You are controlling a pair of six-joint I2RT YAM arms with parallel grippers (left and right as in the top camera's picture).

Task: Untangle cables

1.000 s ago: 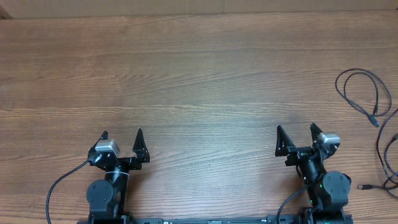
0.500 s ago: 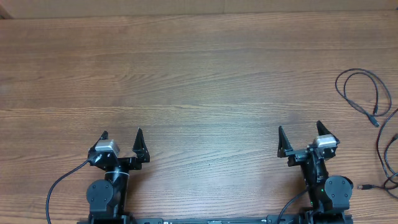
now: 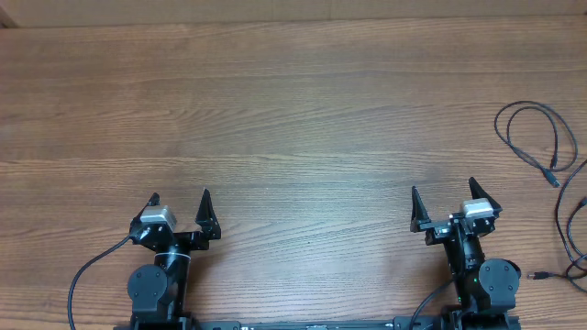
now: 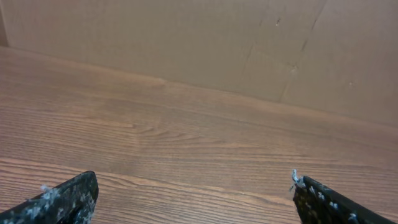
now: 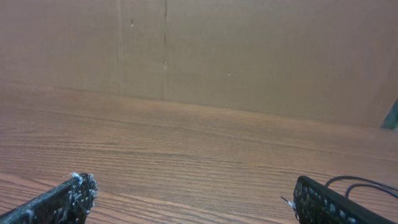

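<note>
Left gripper (image 3: pixel 180 197) and right gripper (image 3: pixel 443 192) gape wide, empty, at the table's (image 3: pixel 293 110) near edge; cables (image 3: pixel 557 137) lie at its right edge, so the right gripper should pinch one strand.

**Cables running off the right edge**

From overhead, the cables (image 3: pixel 556 151) are running past the right edge, so their full layout is not showing. Their plugs (image 3: pixel 537 274) are appearing too small to identify. The bottom edge is cropping the arm bases (image 3: pixel 151 291). In the wrist views, the left gripper (image 4: pixel 194 180) and right gripper (image 5: pixel 191 182) are showing fingertips only. There, one cable is disappearing behind a right finger (image 5: pixel 323 202), and a teal sliver (image 5: pixel 393 117) is being cropped beyond recognition.
</note>
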